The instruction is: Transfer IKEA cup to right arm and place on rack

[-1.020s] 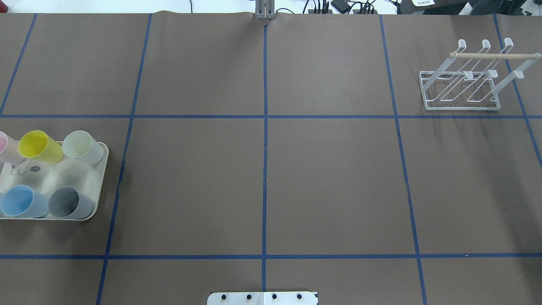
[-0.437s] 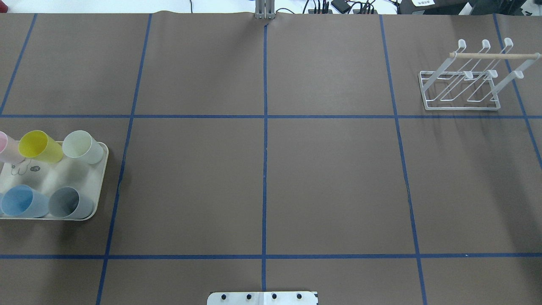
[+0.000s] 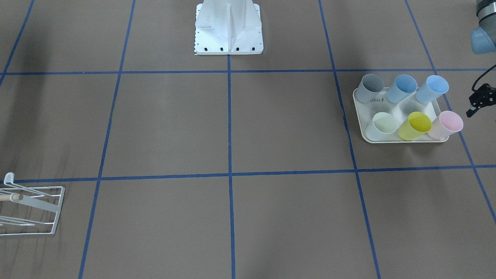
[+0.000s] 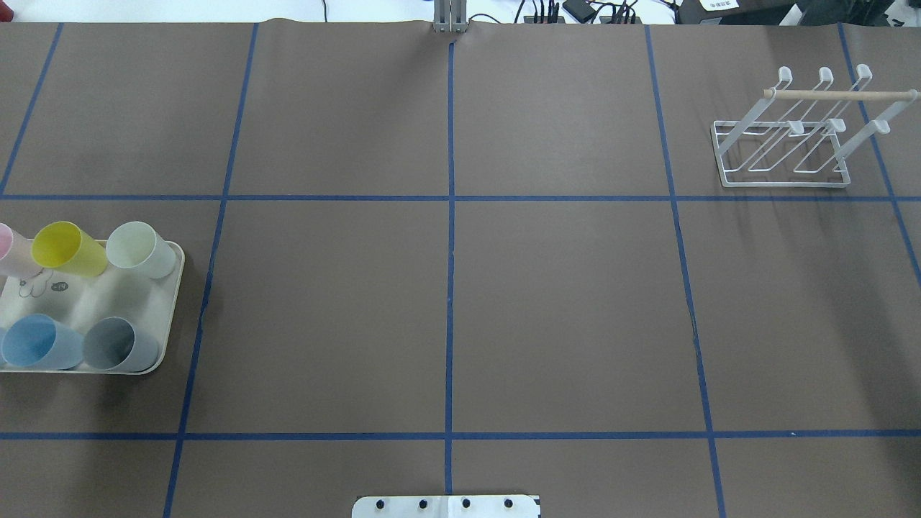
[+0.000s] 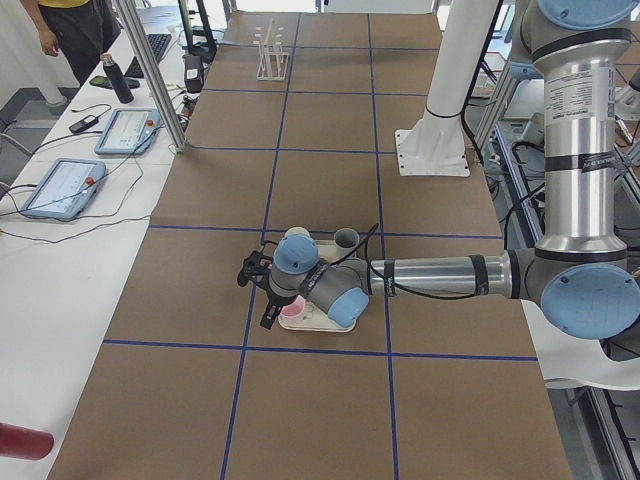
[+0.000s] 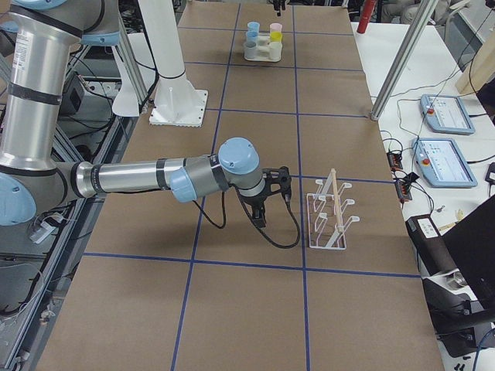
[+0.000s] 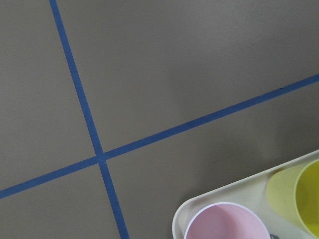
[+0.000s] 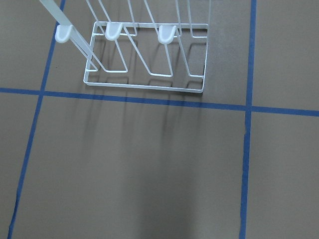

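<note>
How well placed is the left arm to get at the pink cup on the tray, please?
Probably yes: the left gripper hangs just beside the pink cup at the outer end of the tray, with nothing between them.

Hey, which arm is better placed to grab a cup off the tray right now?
Left. The left hand hovers just beside the pink cup at the tray edge, and its wrist camera sees that cup. The right hand is at the table's other end, by the rack.
</note>
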Action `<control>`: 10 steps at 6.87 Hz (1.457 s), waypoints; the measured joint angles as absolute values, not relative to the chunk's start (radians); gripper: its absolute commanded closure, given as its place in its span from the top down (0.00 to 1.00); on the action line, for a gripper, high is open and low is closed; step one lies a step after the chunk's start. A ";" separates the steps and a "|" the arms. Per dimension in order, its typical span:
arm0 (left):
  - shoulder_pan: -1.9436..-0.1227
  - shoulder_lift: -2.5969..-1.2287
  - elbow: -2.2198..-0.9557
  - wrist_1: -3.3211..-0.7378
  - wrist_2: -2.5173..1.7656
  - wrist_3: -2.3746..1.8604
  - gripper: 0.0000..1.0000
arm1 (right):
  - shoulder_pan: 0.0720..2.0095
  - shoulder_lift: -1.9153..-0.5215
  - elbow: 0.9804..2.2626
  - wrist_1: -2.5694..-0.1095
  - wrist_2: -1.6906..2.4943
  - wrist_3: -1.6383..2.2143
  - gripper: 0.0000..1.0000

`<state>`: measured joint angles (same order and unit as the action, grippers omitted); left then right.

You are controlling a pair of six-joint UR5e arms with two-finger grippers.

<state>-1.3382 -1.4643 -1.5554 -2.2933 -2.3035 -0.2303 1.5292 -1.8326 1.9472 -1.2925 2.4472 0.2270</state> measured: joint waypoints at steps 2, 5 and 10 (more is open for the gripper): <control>-1.336 -1.471 -1.542 -2.294 -2.307 -0.249 0.91 | 1.529 -1.832 1.948 -1.292 2.439 0.226 1.00; -1.334 -1.483 -1.508 -2.304 -2.305 -0.273 0.92 | 1.529 -1.834 1.945 -1.242 2.436 0.225 1.00; -1.295 -1.509 -1.439 -2.307 -2.312 -0.275 0.92 | 1.528 -1.830 1.940 -1.220 2.440 0.213 1.00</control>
